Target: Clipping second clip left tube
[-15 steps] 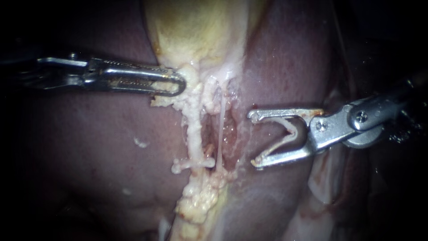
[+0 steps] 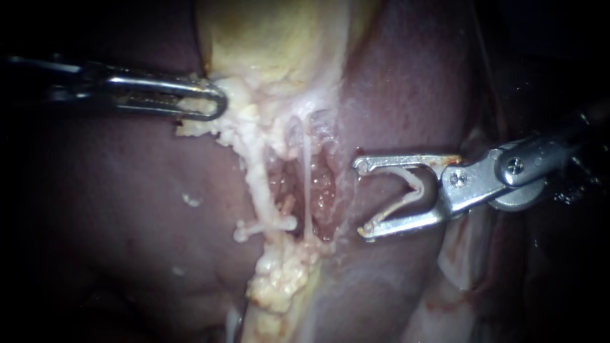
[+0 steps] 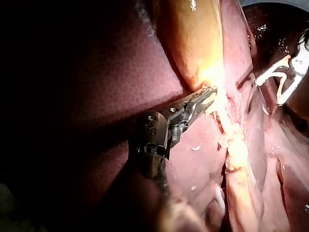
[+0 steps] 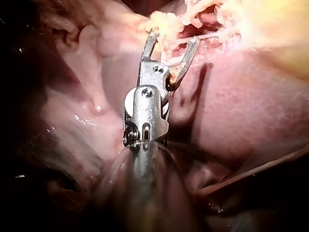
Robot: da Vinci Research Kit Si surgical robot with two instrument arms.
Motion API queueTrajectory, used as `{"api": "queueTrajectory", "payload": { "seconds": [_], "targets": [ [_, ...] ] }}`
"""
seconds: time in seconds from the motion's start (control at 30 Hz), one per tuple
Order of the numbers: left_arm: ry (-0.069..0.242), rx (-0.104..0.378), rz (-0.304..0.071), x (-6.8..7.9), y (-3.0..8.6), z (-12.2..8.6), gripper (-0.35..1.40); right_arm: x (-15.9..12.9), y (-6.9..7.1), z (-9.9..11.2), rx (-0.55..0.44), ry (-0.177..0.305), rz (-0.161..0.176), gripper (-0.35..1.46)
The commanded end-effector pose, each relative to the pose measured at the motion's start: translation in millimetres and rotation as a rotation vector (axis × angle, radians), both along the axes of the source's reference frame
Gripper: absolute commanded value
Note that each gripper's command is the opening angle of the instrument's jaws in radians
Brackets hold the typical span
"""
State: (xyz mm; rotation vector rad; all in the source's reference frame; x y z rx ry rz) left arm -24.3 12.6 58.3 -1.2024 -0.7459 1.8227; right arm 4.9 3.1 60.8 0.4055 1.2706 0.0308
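Observation:
The pale gallbladder (image 2: 273, 38) narrows downward into two tubes. The thick whitish left tube (image 2: 257, 187) carries a white clip (image 2: 264, 226) lying across its lower part. The thin right tube (image 2: 307, 190) runs beside it. My left instrument (image 2: 194, 106) is shut on fatty tissue at the gallbladder's neck and holds it out to the left; the left wrist view shows it too (image 3: 207, 94). My right instrument (image 2: 361, 199) stands right of both tubes and apart from them. Its jaws are spread wide, with an open white clip (image 2: 413, 187) seated against both of them.
Dark red liver (image 2: 127, 203) lies on both sides of the tubes. A raw, glistening bed (image 2: 324, 190) shows between and right of the tubes. Lumpy yellow fat (image 2: 279, 279) sits below the clip. In the right wrist view my right instrument (image 4: 175, 37) points at this fat.
My left instrument has pulled the neck tissue to the left and slightly up, so the left tube slants and the gap between the tubes is wider. The right instrument has not moved.

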Motion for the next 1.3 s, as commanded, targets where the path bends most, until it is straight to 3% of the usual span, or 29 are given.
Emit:
{"api": "queueTrajectory", "payload": {
  "seconds": [0.03,0.17,0.47,0.97,1.3],
  "targets": [
    [-0.006,-0.001,-0.004,0.3,0.2,-0.4,-0.35,0.0,0.0,0.0,0.002,0.0,0.001,0.5],
    [-0.012,-0.001,-0.011,0.9,0.4,-1.0,-0.35,0.0,0.0,0.0,0.002,-0.001,0.002,0.5],
    [-0.01,0.0,-0.014,0.7,0.0,-1.5,-0.35,1.2,-0.1,0.2,0.03,-0.008,0.009,0.5],
    [-0.005,-0.005,-0.021,-0.3,-0.5,-1.2,-0.35,7.9,-4.0,4.0,0.112,-0.022,-0.004,0.5],
    [-0.007,-0.004,-0.018,-0.7,-0.7,-1.2,-0.35,11.2,-4.2,5.0,0.139,-0.021,-0.016,0.49]
  ]
}}
